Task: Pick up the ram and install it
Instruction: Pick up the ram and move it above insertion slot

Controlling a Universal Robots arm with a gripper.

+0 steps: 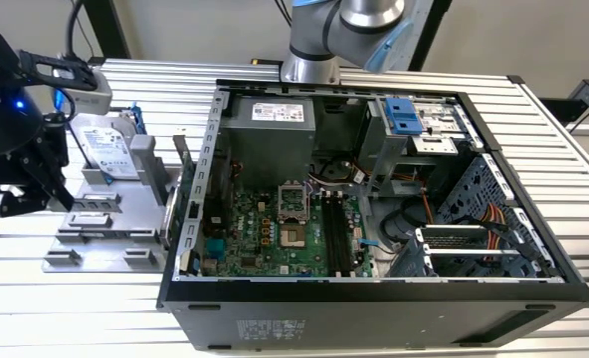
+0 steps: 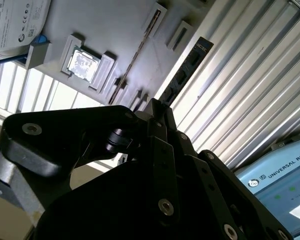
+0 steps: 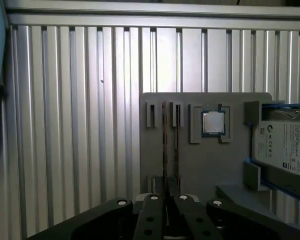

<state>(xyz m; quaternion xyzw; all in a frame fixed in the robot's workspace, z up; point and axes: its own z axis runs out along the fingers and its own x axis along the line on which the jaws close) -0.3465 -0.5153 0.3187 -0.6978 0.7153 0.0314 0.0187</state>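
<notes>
The hand (image 2: 157, 107) pinches the ram (image 2: 184, 75) by one end; the grey holder (image 3: 210, 165) lies below on the table (image 3: 65, 125). An open computer case (image 1: 374, 298) stands alongside.

Hard drive (image 1: 106, 153) on tray (image 1: 98, 255) — computer case (image 1: 374, 317) beside it

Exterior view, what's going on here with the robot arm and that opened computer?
The arm's gripper is shut on one end of the ram, holding it near the grey parts tray. The tray carries the hard drive and the processor chip. The open computer case stands to the exterior view's right of the tray, and the ram is not yet in it.
</notes>
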